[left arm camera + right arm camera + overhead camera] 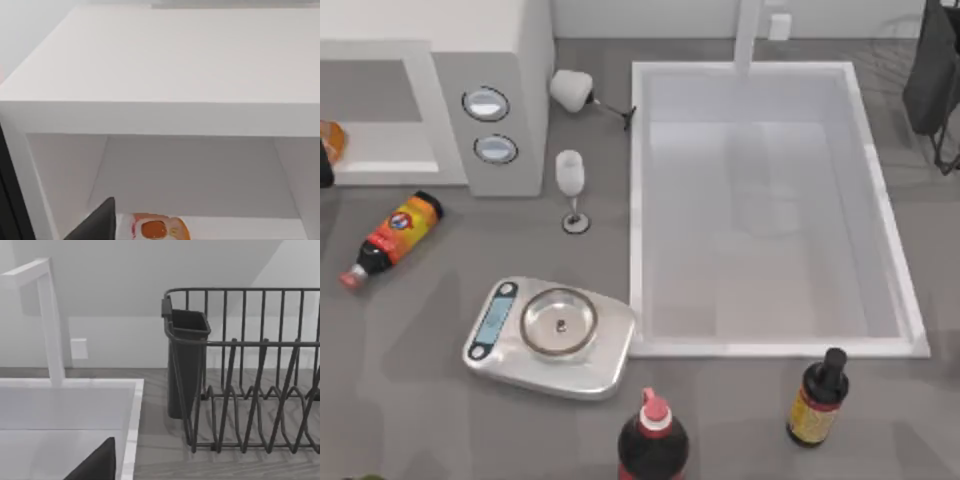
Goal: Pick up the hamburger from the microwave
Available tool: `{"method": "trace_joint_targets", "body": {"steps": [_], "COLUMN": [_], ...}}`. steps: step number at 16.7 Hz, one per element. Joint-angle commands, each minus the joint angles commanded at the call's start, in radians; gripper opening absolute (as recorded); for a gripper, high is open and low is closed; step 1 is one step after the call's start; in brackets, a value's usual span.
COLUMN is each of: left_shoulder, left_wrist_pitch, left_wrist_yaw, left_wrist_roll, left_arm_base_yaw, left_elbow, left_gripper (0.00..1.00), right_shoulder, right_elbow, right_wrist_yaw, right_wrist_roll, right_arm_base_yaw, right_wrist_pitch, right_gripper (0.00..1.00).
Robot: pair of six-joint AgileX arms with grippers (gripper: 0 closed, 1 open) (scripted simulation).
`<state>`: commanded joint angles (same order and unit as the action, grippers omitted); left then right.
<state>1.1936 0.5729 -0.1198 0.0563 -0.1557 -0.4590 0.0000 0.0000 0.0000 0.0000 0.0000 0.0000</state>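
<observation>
The microwave (500, 60) is the large white box at the table's back left, with two round dials (486, 103) on its side panel and its cavity open to the front. The hamburger (328, 138), small and orange-tan, lies on the cavity floor at the top view's far left edge. The left wrist view looks straight into the cavity (190, 175), where the hamburger (157, 229) sits low on the floor. A dark part of my left gripper (97, 224) is just beside the hamburger and apart from it. My right gripper (95, 465) hangs off to the right, facing the sink's far corner.
A dark bottle with an orange-red label (395, 232) lies in front of the microwave. A silver scale (550, 335), a wine glass (572, 188), a tipped glass (572, 90), the white sink (640, 200), two bottles (653, 440) (817, 400) and a dish rack (250, 375) are also on the table.
</observation>
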Motion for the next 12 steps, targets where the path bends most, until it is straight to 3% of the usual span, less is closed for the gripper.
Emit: {"method": "trace_joint_targets", "body": {"steps": [7,12], "left_shoulder": [0.702,1.079], "left_wrist_pitch": [0.338,0.52], "left_wrist_yaw": [-0.074,-0.119], "left_wrist_roll": [0.029,0.043], "left_arm_base_yaw": [-0.075,-0.099], "left_elbow": [-0.266,-0.401], "left_gripper": [1.0,1.0], "right_shoulder": [0.0,0.0], "right_elbow": [0.0,0.0], "right_wrist_yaw": [0.0,0.0], "right_wrist_roll": [0.0,0.0], "right_arm_base_yaw": [0.0,0.0], "right_wrist_pitch": [0.0,0.0], "right_gripper": [1.0,1.0]}}
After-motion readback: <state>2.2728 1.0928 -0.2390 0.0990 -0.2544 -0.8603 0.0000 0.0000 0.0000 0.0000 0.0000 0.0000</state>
